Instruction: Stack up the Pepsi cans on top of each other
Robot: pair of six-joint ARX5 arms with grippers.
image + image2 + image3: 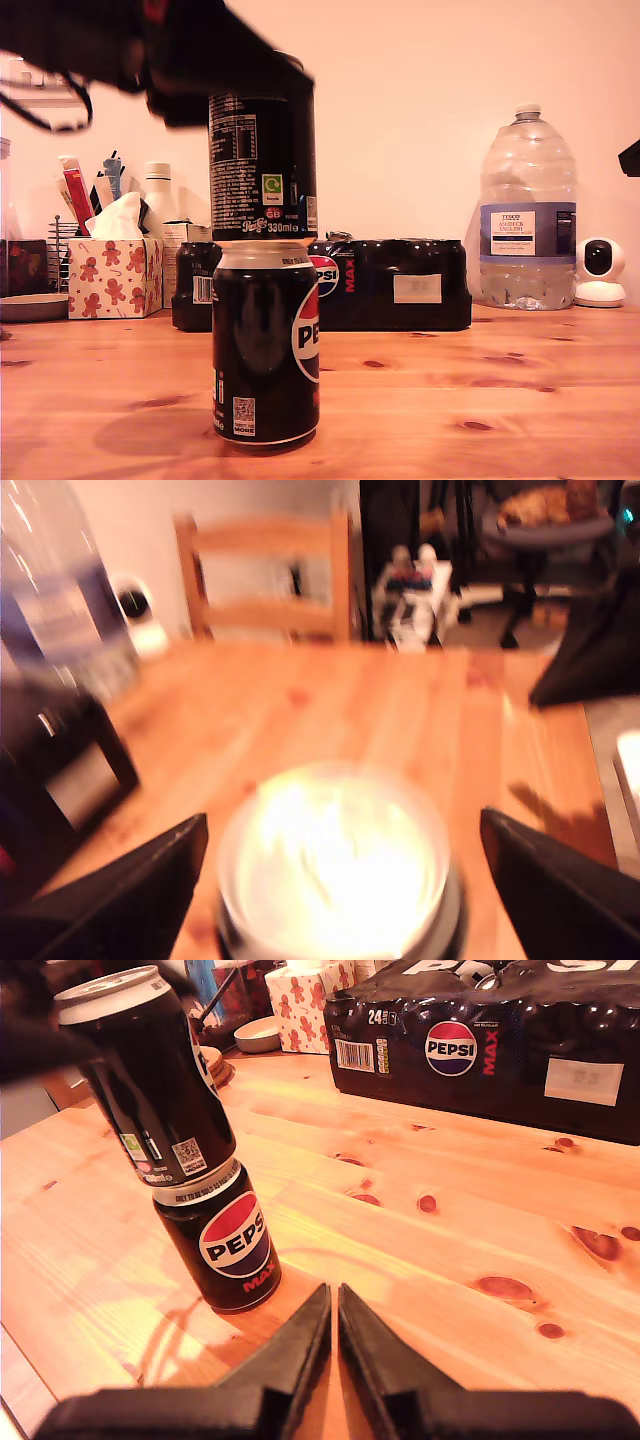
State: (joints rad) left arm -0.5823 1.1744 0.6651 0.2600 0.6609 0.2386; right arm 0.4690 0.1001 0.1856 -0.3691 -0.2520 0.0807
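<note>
Two black Pepsi cans stand stacked on the wooden table (500, 400). The lower can (265, 345) (222, 1245) rests on the wood, and the upper can (262, 165) (150, 1080) sits on its lid. My first gripper (255, 80) (343, 830) comes in blurred from the exterior view's upper left and straddles the upper can's bright top (335, 865). Its fingers (130, 900) are spread, with a small gap to the can on each side. My second gripper (333, 1295) is shut and empty, low over the table, a short way from the lower can.
A shrink-wrapped Pepsi Max multipack (390, 285) (500, 1040) lies behind the stack. A big water bottle (527, 215) and a white camera (601, 270) stand at the exterior view's right. A gingerbread tissue box (113, 275) and a utensil holder (85, 195) stand at its left.
</note>
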